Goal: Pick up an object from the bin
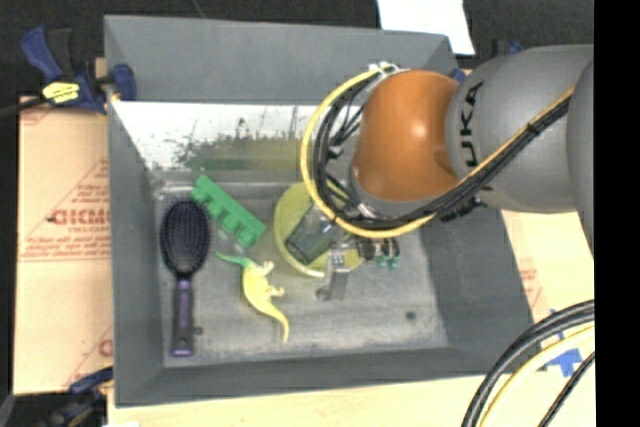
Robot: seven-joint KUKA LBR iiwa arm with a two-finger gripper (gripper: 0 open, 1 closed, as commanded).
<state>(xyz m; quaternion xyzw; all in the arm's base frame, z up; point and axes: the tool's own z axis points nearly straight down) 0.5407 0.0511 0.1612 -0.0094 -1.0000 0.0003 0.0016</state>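
My gripper [331, 281] reaches down in the middle of the bin, under the orange wrist cover. One metal fingertip shows just right of a yellow-green round thing [292, 215], which lies partly beneath the gripper. A yellow toy dinosaur [263, 295] lies on the bin floor a little to the left of the fingertip. A green toothed plastic piece [229, 208] lies further up and left.
A purple hairbrush [184, 265] with a dark bristle head lies along the bin's left side, handle toward the front. The arm and its cables cover the bin's back right part. Bare floor shows at the front right.
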